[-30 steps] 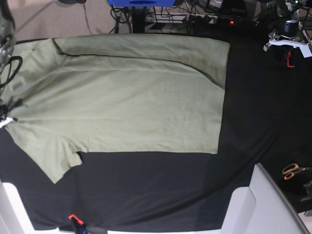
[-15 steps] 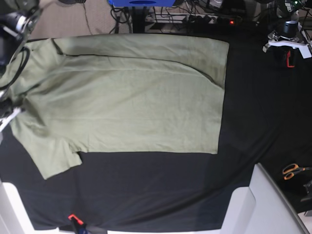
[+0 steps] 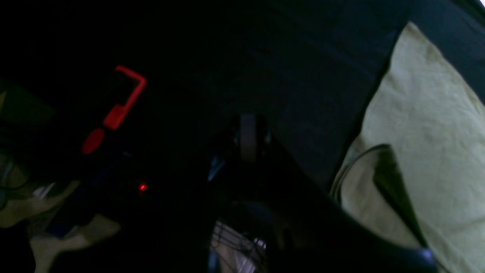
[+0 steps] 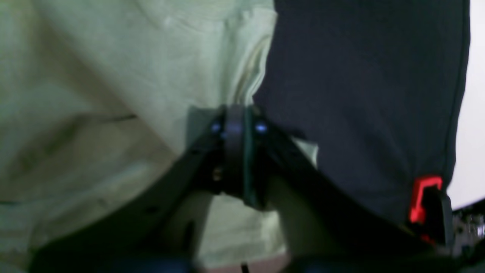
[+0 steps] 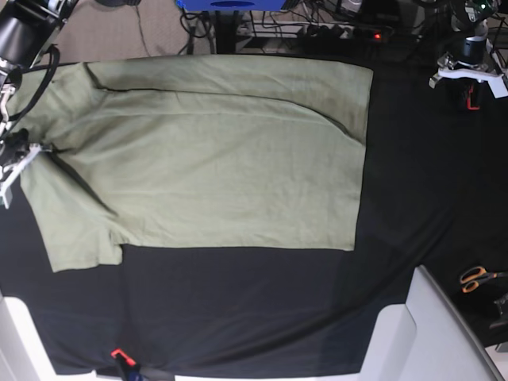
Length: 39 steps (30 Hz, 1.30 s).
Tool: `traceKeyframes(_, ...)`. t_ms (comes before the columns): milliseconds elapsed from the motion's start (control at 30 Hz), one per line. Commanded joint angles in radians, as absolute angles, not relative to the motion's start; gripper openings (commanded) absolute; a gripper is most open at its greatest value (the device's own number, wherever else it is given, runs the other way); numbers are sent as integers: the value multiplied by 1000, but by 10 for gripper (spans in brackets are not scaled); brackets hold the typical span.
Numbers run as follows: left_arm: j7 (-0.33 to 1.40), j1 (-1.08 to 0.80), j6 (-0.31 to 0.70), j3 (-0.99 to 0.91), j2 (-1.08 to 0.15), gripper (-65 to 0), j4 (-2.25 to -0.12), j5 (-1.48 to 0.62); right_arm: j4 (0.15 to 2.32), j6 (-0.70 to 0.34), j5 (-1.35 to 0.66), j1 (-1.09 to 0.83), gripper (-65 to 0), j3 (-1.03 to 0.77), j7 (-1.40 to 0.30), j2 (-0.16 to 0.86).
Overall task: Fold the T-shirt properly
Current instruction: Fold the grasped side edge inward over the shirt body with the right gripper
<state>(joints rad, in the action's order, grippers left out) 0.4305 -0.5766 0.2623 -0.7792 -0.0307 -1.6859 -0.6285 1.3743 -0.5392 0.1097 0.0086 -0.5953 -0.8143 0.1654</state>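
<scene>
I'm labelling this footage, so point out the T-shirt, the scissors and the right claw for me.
T-shirt (image 5: 222, 159): base view, middle of the body panel.
Scissors (image 5: 475, 278): base view, orange handles.
Right claw (image 4: 237, 125): right wrist view, tips at the T-shirt's edge.

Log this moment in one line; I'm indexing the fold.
T-shirt: flat, far edge folded | right gripper: at sleeve edge | left gripper: shut, parked off shirt

You see a desk (image 5: 238, 317) under a black cloth (image 5: 413, 182); a pale green T-shirt (image 5: 222, 159) lies flat on it, orange-handled scissors (image 5: 476, 278) nearby.
</scene>
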Motion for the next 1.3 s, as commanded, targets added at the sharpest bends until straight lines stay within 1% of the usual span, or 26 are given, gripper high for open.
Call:
traceKeyframes(0,407,-585,268,-786,-41,-650,-1699,-638,1400,-538,107,24,-486,-593,-828,179)
traceKeyframes(67,407,-585,268,-786,-41,-650,-1699,-638,1419,-538,107,30,-341,-591,-848,180)
traceKeyframes(133,407,-585,268,-786,-41,-650,-1699,-638,1448,-538,107,31,-239,-593,-846,180)
traceKeyframes(167,407,-585,268,-786,-41,-650,-1699,-638,1465,-538,107,42,-207,-596,-845,180)
traceKeyframes(200,407,-585,268,-786,-41,-650,-1699,-638,1471,-538,107,58,-201,-596,-845,180)
traceKeyframes(300,407,-585,268,-786,-41,-650,-1699,-638,1455,-538,107,125,-213,-591,-831,188)
traceKeyframes(367,407,-585,268,-786,-41,-650,-1699,-638,1388,-538,110,182,-218,-590,-805,196)
traceKeyframes(500,407,-587,268,-786,-41,-650,-1699,-638,1070,-538,110,338,-218,-591,-743,262)
traceKeyframes(600,407,-590,268,-791,-41,-650,-1699,-636,814,-530,110,424,-218,-596,-611,309)
traceKeyframes(733,407,-591,268,-792,-41,-650,-1699,-636,575,-527,110,490,-218,-598,-446,369)
traceKeyframes(800,407,-591,268,-791,-41,-650,-1699,-607,489,-484,108,510,-218,-598,-398,395)
traceKeyframes(900,407,-585,268,-788,-36,-650,-1699,-541,415,-426,107,512,-218,-598,-329,410)
traceKeyframes(967,407,-585,268,-788,-36,-650,-1699,-524,401,-421,107,509,-218,-598,-305,412)
traceKeyframes(1167,407,-585,268,-788,-36,-650,-1699,-526,344,-423,107,507,-222,-598,-305,404)
traceKeyframes(1200,407,-585,268,-786,-36,-650,-1699,-526,344,-424,107,506,-245,-595,-305,397)
traceKeyframes(1267,407,-585,268,-786,-36,-650,-1699,-526,354,-424,107,490,-315,-593,-305,375)
